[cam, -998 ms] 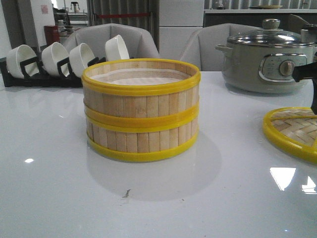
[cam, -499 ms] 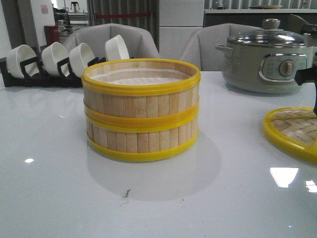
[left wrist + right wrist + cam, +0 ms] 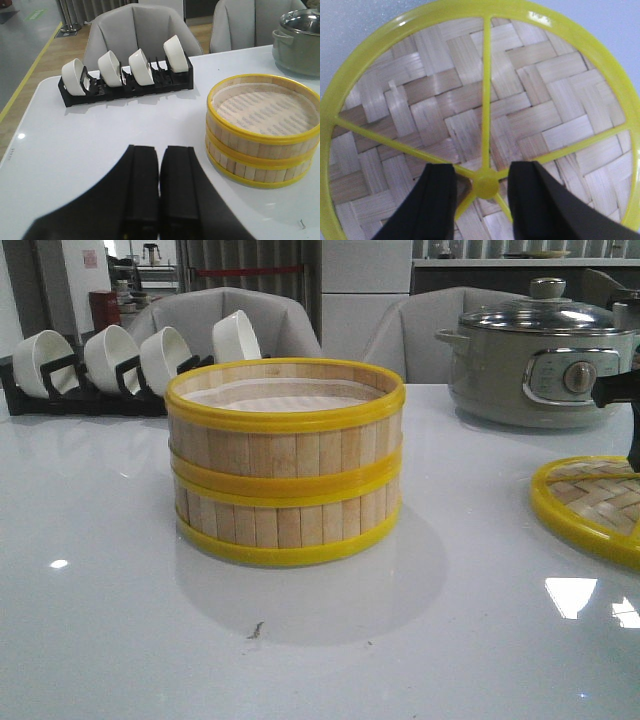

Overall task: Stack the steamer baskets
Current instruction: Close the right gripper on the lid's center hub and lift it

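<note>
Two steamer baskets stand stacked mid-table, the upper one [image 3: 285,445] squarely on the lower one [image 3: 285,525]. The left wrist view shows the stack [image 3: 262,150] too, off to one side of my left gripper [image 3: 160,150]. That gripper is shut, with nothing between its fingers, and hangs over bare table. My right gripper [image 3: 484,172] is open, just above the woven yellow-rimmed lid [image 3: 470,100]. Its fingers stand on either side of the lid's yellow centre knob [image 3: 485,186]. In the front view the lid [image 3: 590,502] lies at the right edge, under a black part of my right arm [image 3: 612,390].
A black rack of white bowls [image 3: 100,365] stands at the back left of the white table. A grey electric pot with a glass lid [image 3: 540,360] sits at the back right, behind the woven lid. Grey chairs stand beyond the table's far edge.
The black part of my right arm at the right edge shifted slightly down and back again. The stacked baskets and the lid have not moved.
</note>
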`<state>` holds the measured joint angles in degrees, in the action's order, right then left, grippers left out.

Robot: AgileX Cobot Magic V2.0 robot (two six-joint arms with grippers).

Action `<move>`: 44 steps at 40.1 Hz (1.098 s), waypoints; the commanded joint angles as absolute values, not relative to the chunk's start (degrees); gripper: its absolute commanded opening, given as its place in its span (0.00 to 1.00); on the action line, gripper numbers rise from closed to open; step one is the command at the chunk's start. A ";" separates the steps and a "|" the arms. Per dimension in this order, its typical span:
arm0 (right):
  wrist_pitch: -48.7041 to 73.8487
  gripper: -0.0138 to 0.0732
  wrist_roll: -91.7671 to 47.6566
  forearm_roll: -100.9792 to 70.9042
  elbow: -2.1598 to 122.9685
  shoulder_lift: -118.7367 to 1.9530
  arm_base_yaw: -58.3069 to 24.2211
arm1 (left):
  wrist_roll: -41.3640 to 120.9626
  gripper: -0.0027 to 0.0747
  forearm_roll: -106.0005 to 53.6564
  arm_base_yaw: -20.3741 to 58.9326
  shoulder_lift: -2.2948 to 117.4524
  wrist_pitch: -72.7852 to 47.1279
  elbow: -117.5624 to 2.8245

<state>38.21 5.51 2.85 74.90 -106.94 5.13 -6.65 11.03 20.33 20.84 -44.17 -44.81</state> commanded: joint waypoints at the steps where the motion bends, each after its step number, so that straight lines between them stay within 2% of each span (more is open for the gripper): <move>1: 35.80 0.58 4.85 3.04 76.87 -104.07 5.43 | -7.09 0.14 11.49 20.45 21.87 -39.55 -46.26; 44: 36.32 0.58 4.91 2.66 76.87 -104.86 5.43 | -7.09 0.14 11.49 20.45 21.87 -39.55 -46.26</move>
<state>37.71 5.51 2.49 74.90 -107.83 5.13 -6.65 11.03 20.33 20.84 -44.17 -44.81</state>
